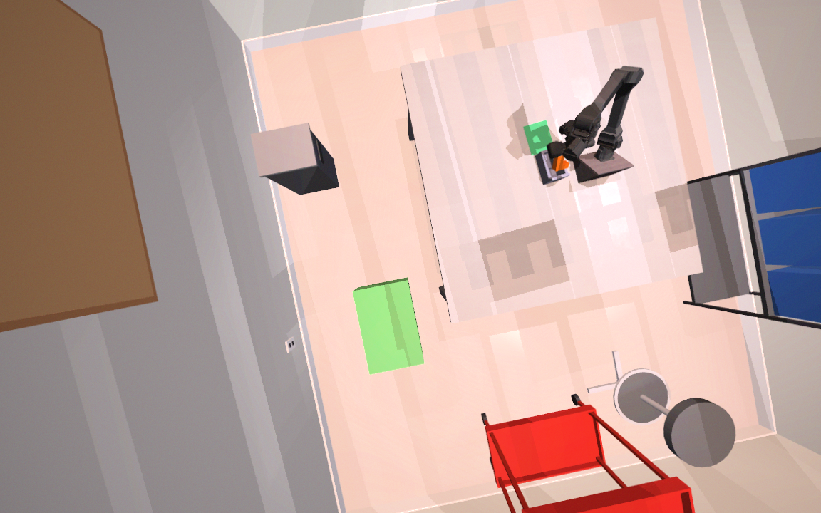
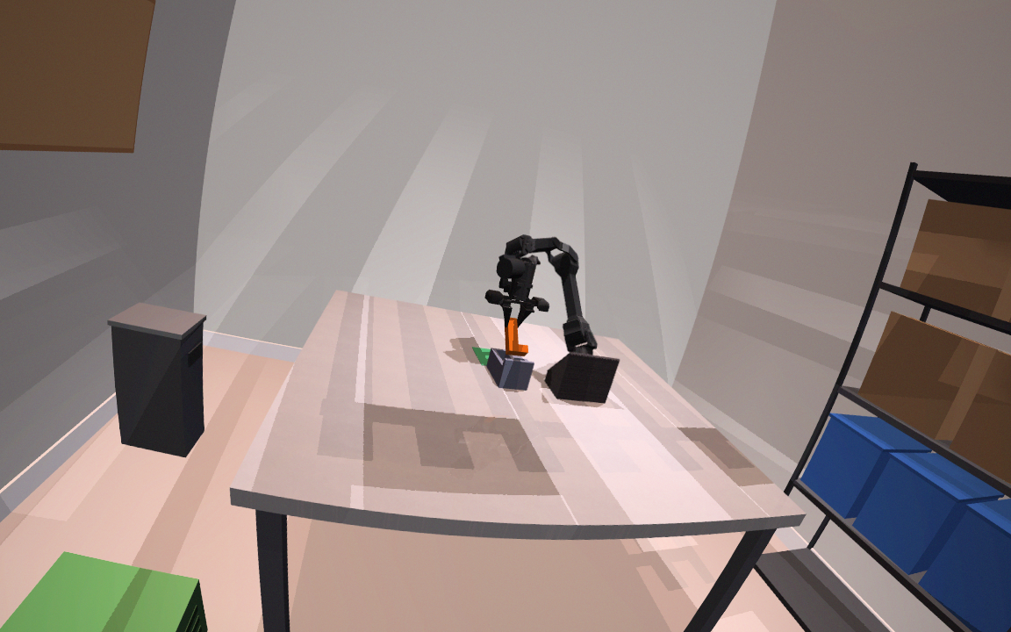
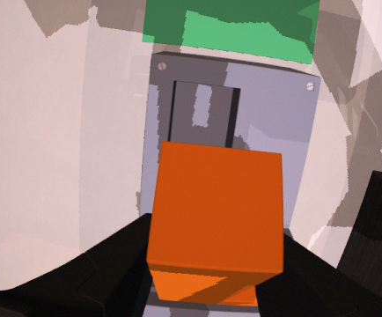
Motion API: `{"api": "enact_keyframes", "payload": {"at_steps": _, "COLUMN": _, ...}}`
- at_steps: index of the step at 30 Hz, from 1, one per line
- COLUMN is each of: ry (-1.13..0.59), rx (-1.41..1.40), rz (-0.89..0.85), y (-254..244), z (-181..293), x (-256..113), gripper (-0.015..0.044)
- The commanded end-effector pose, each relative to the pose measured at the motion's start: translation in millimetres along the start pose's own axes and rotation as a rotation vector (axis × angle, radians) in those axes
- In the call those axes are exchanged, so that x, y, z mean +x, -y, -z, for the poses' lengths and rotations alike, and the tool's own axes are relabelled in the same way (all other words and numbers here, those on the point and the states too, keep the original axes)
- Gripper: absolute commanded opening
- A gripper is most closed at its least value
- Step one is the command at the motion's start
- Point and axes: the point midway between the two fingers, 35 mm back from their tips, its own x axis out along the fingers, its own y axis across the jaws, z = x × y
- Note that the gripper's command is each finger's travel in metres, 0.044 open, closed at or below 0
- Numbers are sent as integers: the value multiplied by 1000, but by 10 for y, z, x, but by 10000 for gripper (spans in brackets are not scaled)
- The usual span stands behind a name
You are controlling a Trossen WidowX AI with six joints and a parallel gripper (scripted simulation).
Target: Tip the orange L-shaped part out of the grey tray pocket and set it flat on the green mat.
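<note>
The orange part (image 1: 560, 164) (image 2: 512, 338) (image 3: 217, 198) stands upright, its L-shaped end pointing down, at or just above the top of the grey tray (image 2: 517, 376) (image 3: 275, 110). Whether it still touches the tray is hard to tell. My gripper (image 2: 515, 323) (image 3: 207, 232) is shut on the part's upper end, one black finger on each side. The wrist view shows the straight stretch of the pocket empty; the part hides the rest. The green mat (image 1: 530, 130) (image 2: 480, 353) (image 3: 248, 37) lies flat beyond the tray, across a narrow gap, with nothing on it.
The arm's base block (image 1: 599, 169) (image 2: 584, 379) stands close beside the tray on the table (image 1: 496, 204) (image 2: 415, 503). Off the table are a dark cabinet (image 1: 282, 149) (image 2: 155, 384), a green box (image 1: 385, 325), a red cart (image 1: 547, 443) and shelves with blue bins (image 2: 847, 463).
</note>
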Motion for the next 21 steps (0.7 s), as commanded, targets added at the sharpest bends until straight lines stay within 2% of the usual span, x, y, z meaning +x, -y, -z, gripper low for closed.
{"api": "enact_keyframes", "payload": {"at_steps": 1, "ry": 0, "rx": 4, "rz": -5, "y": 25, "z": -226, "x": 1, "gripper": 0}}
{"api": "enact_keyframes", "payload": {"at_steps": 21, "ry": 3, "rx": 4, "rz": -5, "y": 109, "z": -1100, "x": 0, "gripper": 0}}
